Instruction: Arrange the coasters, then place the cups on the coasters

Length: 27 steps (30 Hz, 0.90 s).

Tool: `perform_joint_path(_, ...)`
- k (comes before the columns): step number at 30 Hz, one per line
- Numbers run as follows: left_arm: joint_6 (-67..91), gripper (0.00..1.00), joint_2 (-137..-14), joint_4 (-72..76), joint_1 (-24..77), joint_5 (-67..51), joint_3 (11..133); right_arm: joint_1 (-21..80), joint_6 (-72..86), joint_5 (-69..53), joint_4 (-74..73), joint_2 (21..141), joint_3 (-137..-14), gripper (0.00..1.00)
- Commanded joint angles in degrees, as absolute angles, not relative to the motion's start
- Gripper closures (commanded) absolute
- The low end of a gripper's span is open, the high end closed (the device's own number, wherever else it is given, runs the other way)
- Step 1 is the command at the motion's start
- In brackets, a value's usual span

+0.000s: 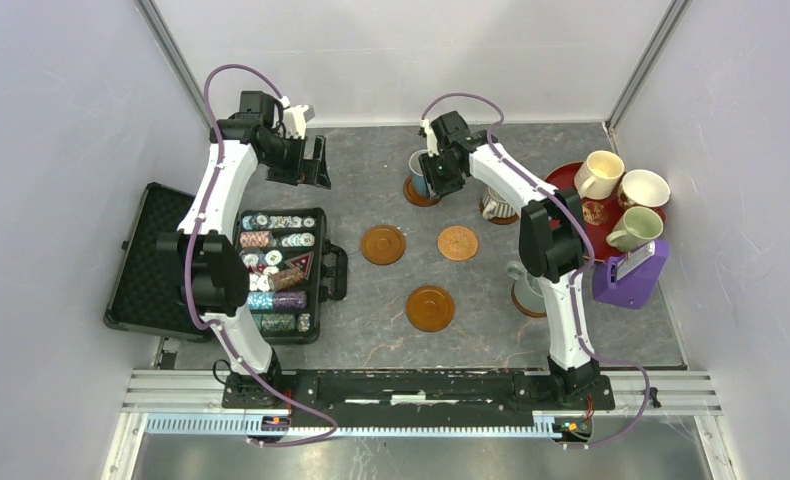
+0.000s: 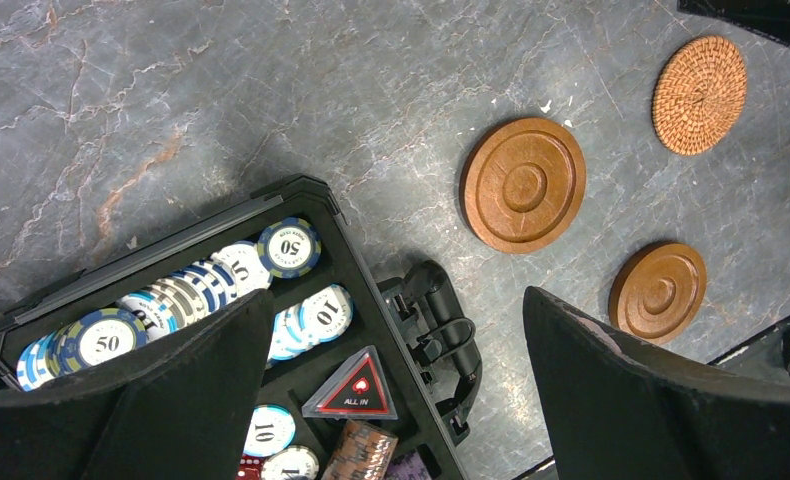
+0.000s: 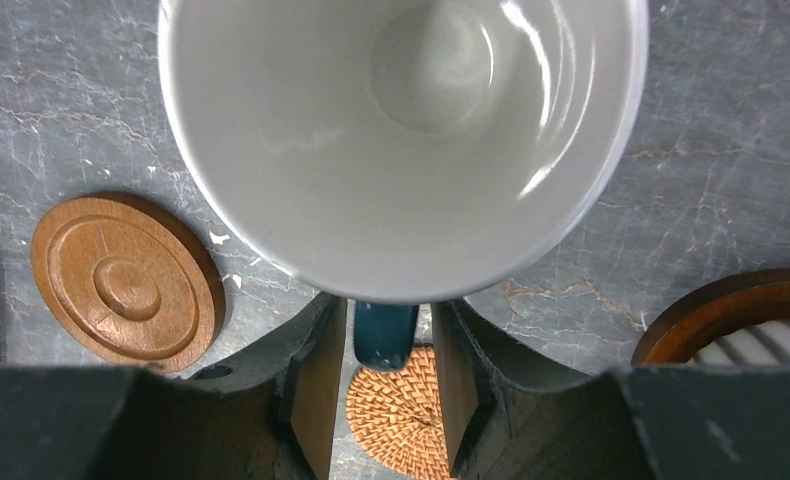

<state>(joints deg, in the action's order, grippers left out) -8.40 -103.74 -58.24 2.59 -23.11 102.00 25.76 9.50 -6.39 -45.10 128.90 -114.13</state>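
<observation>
The blue cup [image 1: 417, 168] stands on a dark brown coaster [image 1: 420, 196] at the back middle. My right gripper [image 3: 385, 322] is open around its blue handle [image 3: 385, 332], with a gap on each side. A ribbed grey-white cup [image 1: 495, 205] and a grey-blue cup [image 1: 526, 285] each sit on a coaster. Three coasters lie bare: two dark ones [image 1: 383, 244] [image 1: 430, 307] and a woven copper one [image 1: 458, 242]. Cream [image 1: 599, 174], white [image 1: 643, 189] and pale green [image 1: 638, 229] cups stand on the tray. My left gripper [image 1: 309, 160] hangs open and empty above the table behind the case.
An open black case of poker chips [image 1: 279, 270] lies at the left. The dark red tray [image 1: 567, 178] sits at the back right, with a purple box [image 1: 631, 272] in front of it. White walls close in the table on three sides.
</observation>
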Motion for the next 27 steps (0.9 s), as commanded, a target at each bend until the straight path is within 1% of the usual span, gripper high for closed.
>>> perform_joint_path(1, -8.19, 0.00, -101.99, -57.14, 2.20, -25.30, 102.13, 25.66, 11.08, -7.80, -44.30, 125.43, -113.38, 0.57)
perform_joint_path(2, -8.19, 0.00, -101.91, -57.13, 2.17, -25.31, 102.00, 25.66, 11.16, -7.73, -44.23, 125.36, -113.42, 0.55)
perform_joint_path(4, -8.12, 0.00, -101.66, -57.18, 2.19, -25.31, 101.87, 25.66, 11.48, -7.47, -44.29, 125.29, -113.47, 0.50)
perform_joint_path(6, -8.17, 0.00, -101.45, -57.17, 2.11, -25.21, 101.72, 25.58, 11.45, -7.47, -44.25, 125.08, -113.56, 0.48)
perform_joint_path(12, -8.72, 0.00, -100.61, -57.13, 2.10, -24.94, 101.16, 24.47, 9.07, -7.81, -44.14, 122.57, -114.07, 0.27)
perform_joint_path(15, -9.39, 0.00, -100.14, -57.17, 2.00, -24.57, 101.08, 23.63, 5.54, -7.00, -42.90, 118.96, -112.68, 0.16)
perform_joint_path(17, -9.97, 0.00, -100.02, -57.13, 2.01, -24.44, 101.16, 22.77, 2.95, -7.02, -40.47, 114.45, -109.46, 0.12)
perform_joint_path(20, -10.78, 0.00, -99.90, -56.88, 1.97, -24.61, 101.16, 20.62, 0.52, -6.73, -36.32, 108.05, -104.36, 0.02)
perform_joint_path(24, -10.52, 0.00, -99.23, -55.33, 2.01, -24.52, 100.84, 15.32, 1.39, -6.98, -32.30, 100.38, -100.25, 0.02)
perform_joint_path(27, -9.17, 0.00, -99.01, -53.88, 1.95, -25.23, 100.42, 8.83, 2.37, -10.04, -33.52, 98.32, -100.13, 0.02)
